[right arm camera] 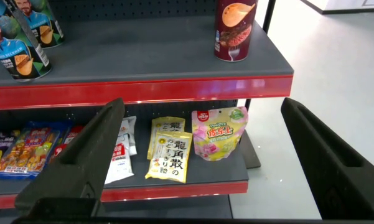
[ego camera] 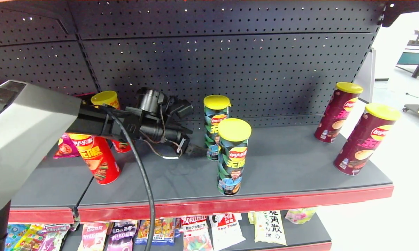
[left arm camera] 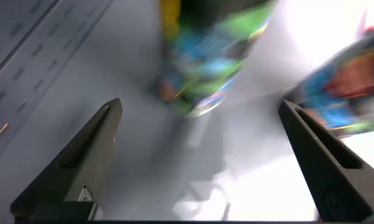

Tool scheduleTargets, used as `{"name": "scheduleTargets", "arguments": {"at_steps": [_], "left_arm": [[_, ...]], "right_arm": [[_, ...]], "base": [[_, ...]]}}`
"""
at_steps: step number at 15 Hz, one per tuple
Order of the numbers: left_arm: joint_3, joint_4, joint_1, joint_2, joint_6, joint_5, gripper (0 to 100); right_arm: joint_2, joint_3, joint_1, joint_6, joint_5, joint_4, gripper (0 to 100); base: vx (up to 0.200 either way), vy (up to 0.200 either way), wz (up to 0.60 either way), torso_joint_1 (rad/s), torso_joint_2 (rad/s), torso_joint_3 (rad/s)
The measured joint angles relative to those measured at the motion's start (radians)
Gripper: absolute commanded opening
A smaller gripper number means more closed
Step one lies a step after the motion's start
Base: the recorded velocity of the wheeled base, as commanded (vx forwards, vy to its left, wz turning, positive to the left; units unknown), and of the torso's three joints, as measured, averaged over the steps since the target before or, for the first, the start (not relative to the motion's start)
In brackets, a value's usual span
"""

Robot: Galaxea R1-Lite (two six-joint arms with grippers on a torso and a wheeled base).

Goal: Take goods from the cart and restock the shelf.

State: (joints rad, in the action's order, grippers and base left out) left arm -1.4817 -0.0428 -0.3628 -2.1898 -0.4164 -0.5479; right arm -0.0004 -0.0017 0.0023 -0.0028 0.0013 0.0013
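On the grey, red-edged shelf (ego camera: 300,164), the far left holds a small pink bag (ego camera: 66,146) and a red can (ego camera: 98,164) bearing a round red-and-yellow logo above big yellow characters. A second red can (ego camera: 106,99), yellow-lidded, stands behind it against the pegboard (ego camera: 265,69). Next comes the left pincer (ego camera: 195,150), low over the shelf board, its jaws spread wide with nothing held. Its tip is just beside the base of the back teal can (ego camera: 216,122), and whether the two touch cannot be told. From the left wrist that can appears blurred and upright, ahead of the gap between the fingers (left arm camera: 93,143). The front teal can (ego camera: 233,160) stands near the shelf's edge, just right of the back one and in front of it. Both have yellow lids, the same round logo, yellow characters and a drawn figure low on the label. Well apart to the right stand the back maroon can (ego camera: 338,113) and the front maroon can (ego camera: 366,139) — yellow lids again, the same logo, pink characters. The right pincer (right arm camera: 202,102) is also wide open and empty, held out in front of the shelf's red edge. Beyond it the lower shelf (right arm camera: 193,177) carries a white packet (right arm camera: 121,155), two yellow packets (right arm camera: 169,152) printed with dark characters, and a pink-and-green packet (right arm camera: 219,134).
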Motion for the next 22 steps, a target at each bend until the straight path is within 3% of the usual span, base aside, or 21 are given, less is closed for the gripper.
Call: {"name": "scheduleTargets", "arguments": {"at_steps": [11, 22], "left_arm": [[-0.054, -0.014, -0.004, -0.081, -0.007, 0.223, 100], [-0.112, -0.035, -0.023, -0.146, -0.007, 0.236, 100]], "right_arm": [[0.000, 0.000, 0.000, 0.000, 0.000, 0.000, 100], [0.000, 0.000, 0.000, 0.000, 0.000, 0.000, 100]], "base": [[0.000, 0.000, 0.00, 0.000, 0.00, 0.000], [0.000, 0.000, 0.00, 0.000, 0.00, 0.000]]}}
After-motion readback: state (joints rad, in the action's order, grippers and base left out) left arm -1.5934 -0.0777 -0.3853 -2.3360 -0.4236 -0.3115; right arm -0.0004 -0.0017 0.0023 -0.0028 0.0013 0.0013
